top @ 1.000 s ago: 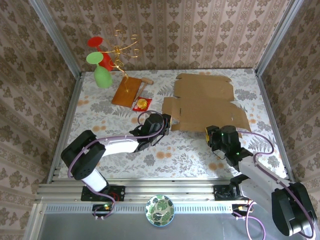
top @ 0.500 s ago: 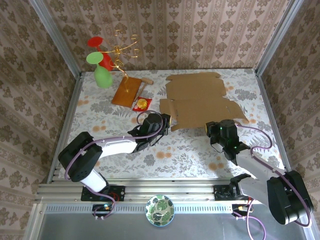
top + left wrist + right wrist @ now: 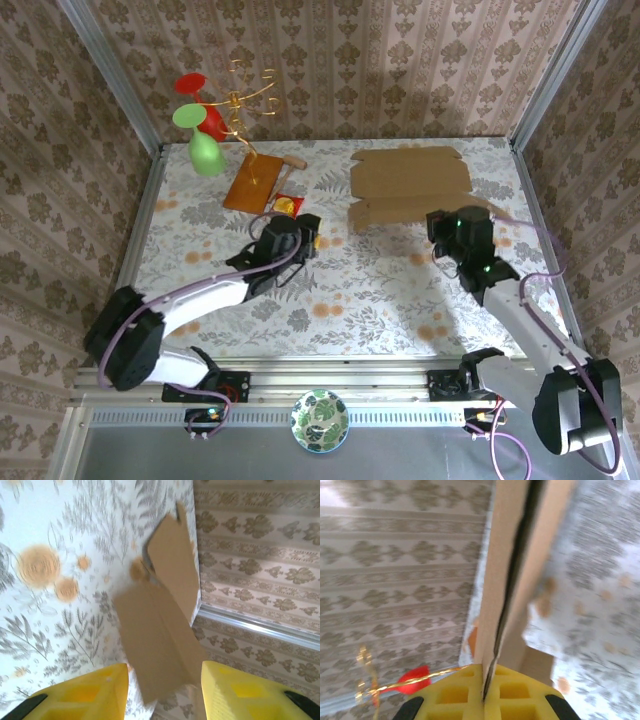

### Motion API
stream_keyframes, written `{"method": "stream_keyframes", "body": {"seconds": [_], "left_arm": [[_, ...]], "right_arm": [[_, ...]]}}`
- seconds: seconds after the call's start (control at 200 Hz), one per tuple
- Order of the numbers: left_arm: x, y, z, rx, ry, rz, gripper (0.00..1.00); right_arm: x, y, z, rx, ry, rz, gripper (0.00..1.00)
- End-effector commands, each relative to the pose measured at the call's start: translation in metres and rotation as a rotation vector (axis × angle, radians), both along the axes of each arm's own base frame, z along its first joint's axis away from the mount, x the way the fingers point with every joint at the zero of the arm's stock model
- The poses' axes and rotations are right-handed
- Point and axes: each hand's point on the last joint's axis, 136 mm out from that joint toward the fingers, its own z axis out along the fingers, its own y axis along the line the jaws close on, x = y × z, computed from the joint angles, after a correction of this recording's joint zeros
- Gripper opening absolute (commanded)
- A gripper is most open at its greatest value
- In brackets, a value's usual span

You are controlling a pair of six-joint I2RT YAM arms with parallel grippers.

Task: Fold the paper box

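White cloth printed with grey leaves and orange blooms covers the table, and patterned wallpaper panels close it in on three sides. The paper box is the biggest loose thing. It lies at the far right of the table as a plain light-brown sheet, doubled over so one long panel faces up with a narrower strip below it. The right gripper is at the sheet's near right corner. In its wrist view the yellow fingers are pressed together on the cardboard, which runs edge-on away from them in two layers with a dark gap between. The left gripper hovers over bare cloth left of the sheet and apart from it. Its fingers are partly open with nothing in them, and the cardboard shows ahead of them, blurred. At the far left, a glossy orange-brown wooden board lies with a gold wire stand rising behind it. Beside them is a green goblet with a red goblet behind it, and I can't tell whether either holds anything. A small bowl with a green leaf pattern sits on the grey ledge in front of the arm bases, and I cannot make out anything in it. A little yellow-and-red packet lies just beside the board's near corner.
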Motion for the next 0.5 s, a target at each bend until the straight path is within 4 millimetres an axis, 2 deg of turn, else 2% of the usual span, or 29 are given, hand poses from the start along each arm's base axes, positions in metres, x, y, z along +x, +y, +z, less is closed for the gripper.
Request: {"method": "stream_keyframes", "body": {"seconds": [0.0,0.155,0.27,0.37,0.43,0.495], "left_arm": [[-0.01,0.034,0.0,0.245,0.007,-0.077,0.44],[-0.008,0.073,0.013,0.349,-0.004,-0.048,0.44],[-0.005,0.092,0.025,0.375,-0.017,-0.02,0.43],[-0.003,0.102,0.036,0.392,-0.028,-0.009,0.42],[-0.001,0.106,0.041,0.391,-0.03,-0.006,0.42],[0.0,0.107,0.045,0.385,-0.028,-0.009,0.42]], "right_arm": [[0.0,-0.006,0.06,-0.175,-0.053,0.035,0.0],[-0.009,-0.006,0.135,-0.16,-0.107,0.014,0.0],[-0.021,0.001,0.176,-0.095,-0.107,-0.002,0.0],[-0.027,0.008,0.206,-0.074,-0.088,-0.031,0.0],[-0.018,0.01,0.217,-0.038,-0.083,-0.049,0.0],[0.002,0.012,0.217,-0.01,-0.06,-0.082,0.0]]}}
